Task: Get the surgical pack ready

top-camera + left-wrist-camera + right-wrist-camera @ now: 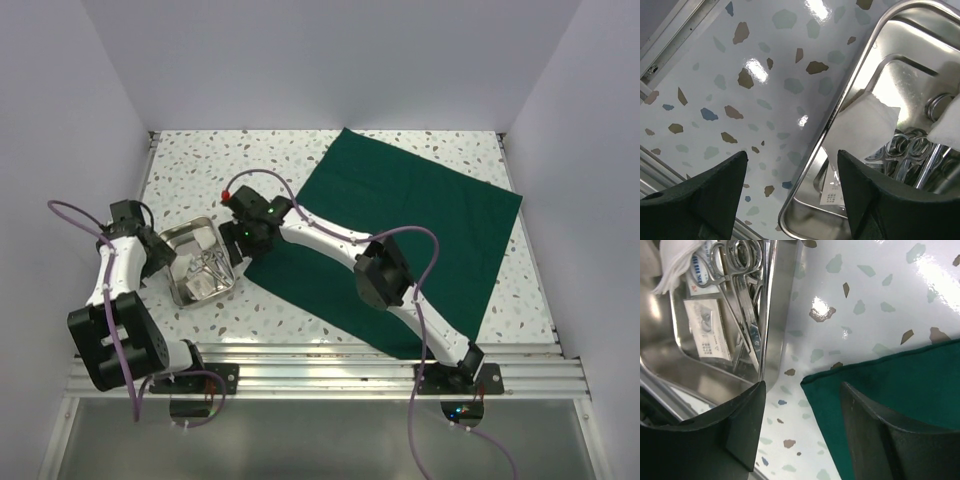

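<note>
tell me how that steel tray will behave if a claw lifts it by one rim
Probably rigid: the steel tray looks like pressed metal, so it should keep its shape. Likely slippery, since its polished rim and the glossy tabletop both shine. Lifted by one rim it may tilt, sliding the loose scissors and gauze downhill.

Nothing fancy here: white speckled terrazzo surface [190,165], plain pale walls [330,60] boxing it in at 9, 12 and 3 o'clock, ribbed metal rail [330,372] along 6 o'clock.

Tray [192,243] left of cloth [400,220] — scissors [907,147], gauze [860,127] inside.
</note>
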### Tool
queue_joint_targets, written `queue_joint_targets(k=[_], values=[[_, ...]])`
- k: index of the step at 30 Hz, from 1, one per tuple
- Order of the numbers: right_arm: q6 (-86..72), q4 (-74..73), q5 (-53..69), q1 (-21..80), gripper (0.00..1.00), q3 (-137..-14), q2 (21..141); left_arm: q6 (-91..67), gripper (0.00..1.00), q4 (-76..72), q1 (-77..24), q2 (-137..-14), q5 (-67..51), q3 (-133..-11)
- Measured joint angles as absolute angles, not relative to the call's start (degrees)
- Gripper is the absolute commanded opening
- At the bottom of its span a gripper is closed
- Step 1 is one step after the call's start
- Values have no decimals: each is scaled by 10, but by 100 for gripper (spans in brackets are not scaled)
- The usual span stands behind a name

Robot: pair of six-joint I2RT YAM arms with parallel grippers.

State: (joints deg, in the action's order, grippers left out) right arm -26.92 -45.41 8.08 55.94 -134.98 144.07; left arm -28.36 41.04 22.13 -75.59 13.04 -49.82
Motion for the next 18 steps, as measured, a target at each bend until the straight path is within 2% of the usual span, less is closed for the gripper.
queue_joint_targets(k=[6,12,18], values=[[-268,-437,65,571,63,-1349,1453,-285,74,410,231,-779,135,-502],[-269,-413,58,574,64,-1349,1453,-285,66,393,232,-798,117,-503],[-268,-406,55,575,64,-1349,1453,-285,65,373,232,-825,84,-502]])
